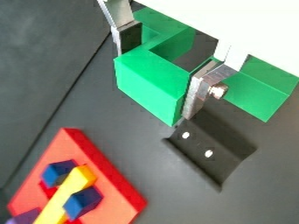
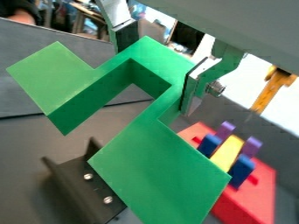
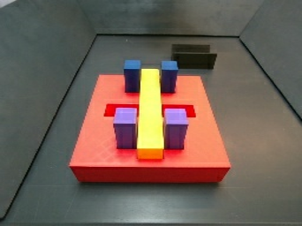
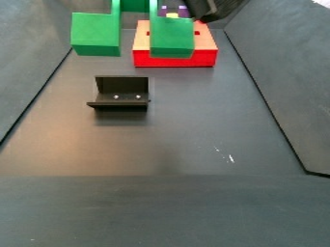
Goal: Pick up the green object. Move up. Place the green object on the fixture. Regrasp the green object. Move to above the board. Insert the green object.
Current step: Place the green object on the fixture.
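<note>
Bright green blocky plastic piece point(image 1: 158, 77) fills both wrist views, clamped in the gripper point(image 1: 163, 72), high above the dark L-shaped fixture point(image 4: 120, 95); beyond sits the red slab board point(image 3: 148, 150).

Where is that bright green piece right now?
The green object hangs in the air, clamped in the gripper, above the dark fixture on the floor, with the red board just beyond it in a side view.

Claw point(image 2: 158, 54) clamped on the green object point(image 2: 128, 114), above the fixture point(image 2: 84, 184), the board point(image 2: 251, 197) beyond.
</note>
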Motion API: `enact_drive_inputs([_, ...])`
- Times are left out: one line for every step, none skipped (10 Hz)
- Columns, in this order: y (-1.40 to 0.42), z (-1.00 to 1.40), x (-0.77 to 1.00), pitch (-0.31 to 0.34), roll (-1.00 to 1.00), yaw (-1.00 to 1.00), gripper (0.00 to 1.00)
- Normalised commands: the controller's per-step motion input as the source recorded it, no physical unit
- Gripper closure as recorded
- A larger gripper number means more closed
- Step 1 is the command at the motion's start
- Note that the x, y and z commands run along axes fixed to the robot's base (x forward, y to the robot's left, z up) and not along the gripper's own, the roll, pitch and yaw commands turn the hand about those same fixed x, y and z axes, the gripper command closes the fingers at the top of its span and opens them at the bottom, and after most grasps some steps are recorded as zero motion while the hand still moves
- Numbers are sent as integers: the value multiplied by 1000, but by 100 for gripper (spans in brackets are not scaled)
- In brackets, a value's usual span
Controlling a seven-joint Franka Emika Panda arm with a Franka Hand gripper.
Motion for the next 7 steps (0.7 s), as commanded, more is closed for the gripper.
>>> enact_drive_inputs([0, 0, 451, 257, -751, -354, 100])
enact_drive_inputs([0, 0, 431, 246, -749, -309, 100])
enact_drive_inputs([0, 0, 306, 151, -760, -200, 100])
enact_drive_inputs([0, -9, 234, 80, -786, -166, 100])
enact_drive_inputs([0, -100, 123, 0, -689, -54, 100])
enact_drive_inputs([0, -197, 140, -66, -240, -6, 100])
enact_drive_inputs([-60, -357, 0, -331, -97, 0, 100])
